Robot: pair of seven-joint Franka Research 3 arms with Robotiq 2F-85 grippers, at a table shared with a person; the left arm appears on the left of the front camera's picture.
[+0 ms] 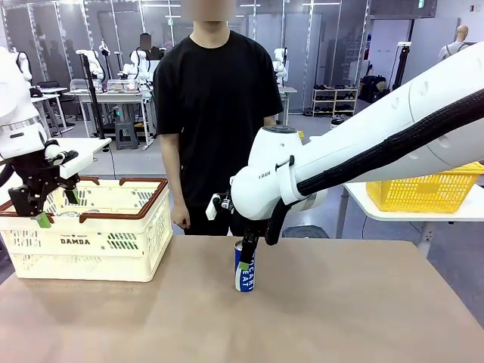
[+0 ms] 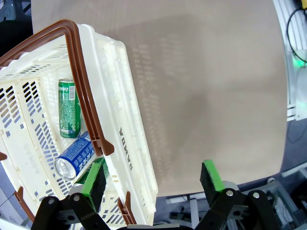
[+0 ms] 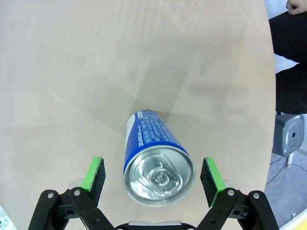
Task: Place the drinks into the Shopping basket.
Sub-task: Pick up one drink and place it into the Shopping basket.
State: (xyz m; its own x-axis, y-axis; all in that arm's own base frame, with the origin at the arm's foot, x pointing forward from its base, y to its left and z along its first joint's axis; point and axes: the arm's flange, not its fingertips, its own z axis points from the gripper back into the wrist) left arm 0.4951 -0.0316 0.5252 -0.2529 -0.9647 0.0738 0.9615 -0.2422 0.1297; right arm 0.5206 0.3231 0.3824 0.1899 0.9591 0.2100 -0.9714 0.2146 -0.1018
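From the front, the shopping basket [image 1: 113, 242] sits on the left of the tabletop [image 1: 340, 302], with a person [image 1: 215, 113] standing at the far side. The left pincer [image 1: 54, 203] hangs over the basket's near-left rim, both green pads showing. Near the middle of the tabletop a blue can [image 1: 244, 271] stands upright, and the right pincer [image 1: 243, 253] reaches down around its top. A yellow basket [image 1: 423, 189] rests on another table at the far right.

In the left wrist view, the left pincer [image 2: 152, 184] is spread wide and holds nothing, one finger over the basket [image 2: 120, 120] interior and the other outside its wall. Inside lie two green cans [image 2: 69, 108] and a second blue can [image 2: 74, 158], all on their sides on the basket floor.

In the right wrist view, the right pincer [image 3: 152, 177] is spread open, its pads [image 3: 94, 173] flanking the standing blue can [image 3: 156, 160] without touching it; the can is not gripped.

By my judgement the task is well along: three drinks are in the basket, and the blue can on the tabletop has yet to be gripped and carried over.
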